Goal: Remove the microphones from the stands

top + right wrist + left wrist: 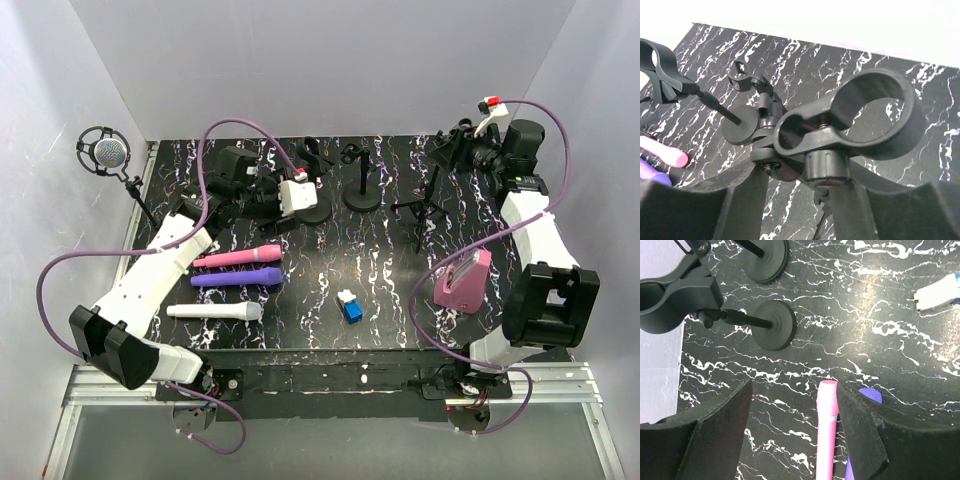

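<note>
The pink microphone [238, 258], purple microphone [235, 278] and white microphone [215, 312] lie on the worktop [400, 290], near left. The stand clip [825, 142] is empty. The left end effector [792, 390] and right end effector [800, 200] are partly open, holding nothing. Only the far-left shock-mounted microphone [105, 153] looks unremoved.

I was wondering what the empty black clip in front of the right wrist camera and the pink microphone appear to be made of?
Black clip: probably moulded plastic, matte, with a soft sheen along its rounded edges. Pink microphone: likely smooth plastic, with an even colour and a faint gloss along the barrel, though the look alone cannot confirm it.
</note>
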Action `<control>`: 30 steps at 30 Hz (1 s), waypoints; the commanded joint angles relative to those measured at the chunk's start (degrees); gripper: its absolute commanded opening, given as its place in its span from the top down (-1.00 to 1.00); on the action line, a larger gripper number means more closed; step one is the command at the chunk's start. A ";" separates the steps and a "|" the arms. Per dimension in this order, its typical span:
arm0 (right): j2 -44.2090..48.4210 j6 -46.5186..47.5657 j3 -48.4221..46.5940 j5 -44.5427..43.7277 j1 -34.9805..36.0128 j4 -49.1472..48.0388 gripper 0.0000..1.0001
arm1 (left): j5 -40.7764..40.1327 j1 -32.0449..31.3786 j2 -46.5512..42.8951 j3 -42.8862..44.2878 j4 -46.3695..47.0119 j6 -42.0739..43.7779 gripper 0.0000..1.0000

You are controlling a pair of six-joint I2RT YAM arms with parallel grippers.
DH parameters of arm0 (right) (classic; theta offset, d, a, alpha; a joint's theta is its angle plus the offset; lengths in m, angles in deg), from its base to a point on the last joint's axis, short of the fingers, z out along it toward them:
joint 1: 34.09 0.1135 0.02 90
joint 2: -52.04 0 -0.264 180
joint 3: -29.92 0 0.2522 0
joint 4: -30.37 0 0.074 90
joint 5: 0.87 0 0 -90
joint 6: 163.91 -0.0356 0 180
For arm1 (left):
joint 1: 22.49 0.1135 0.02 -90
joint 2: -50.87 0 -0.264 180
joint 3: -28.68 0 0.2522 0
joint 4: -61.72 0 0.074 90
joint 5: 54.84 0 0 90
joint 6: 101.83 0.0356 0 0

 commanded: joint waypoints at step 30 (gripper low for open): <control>9.44 -5.74 12.25 25.60 17.28 -18.07 0.97 | 8.77 -8.86 8.93 -6.12 29.07 -23.62 -0.06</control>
